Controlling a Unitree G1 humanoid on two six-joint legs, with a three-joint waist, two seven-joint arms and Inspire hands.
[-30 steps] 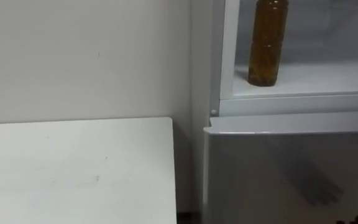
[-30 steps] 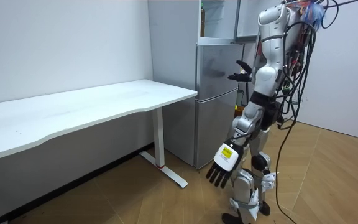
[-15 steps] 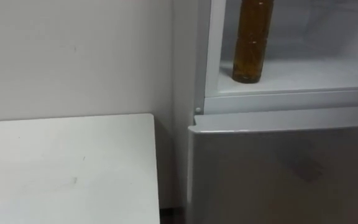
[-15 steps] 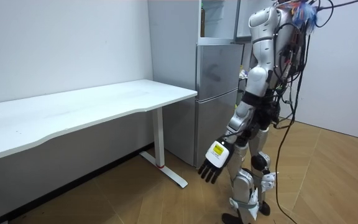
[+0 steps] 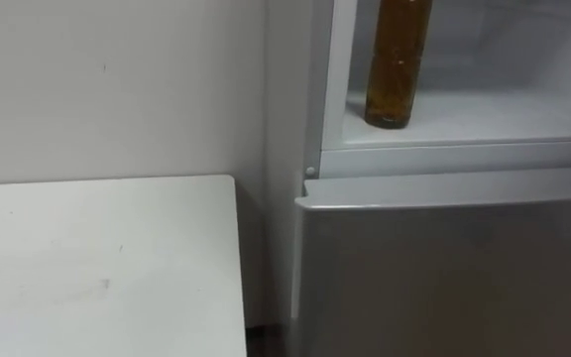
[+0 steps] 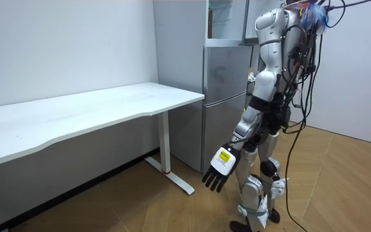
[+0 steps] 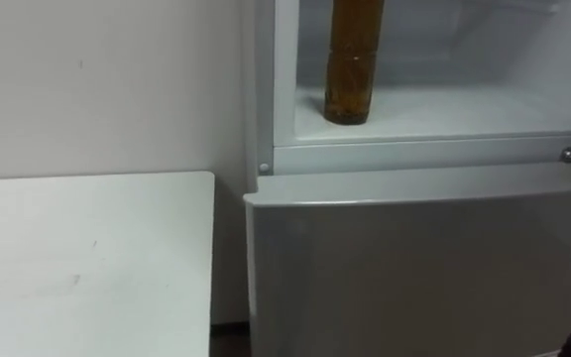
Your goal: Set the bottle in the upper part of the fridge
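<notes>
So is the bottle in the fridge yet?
Done: the bottle stands upright on the shelf of the upper fridge, and no hand is on it. In hand: nothing; the left hand hangs open beside the robot's leg in the room view. Left: maybe just closing the upper fridge, which stands open.
</notes>
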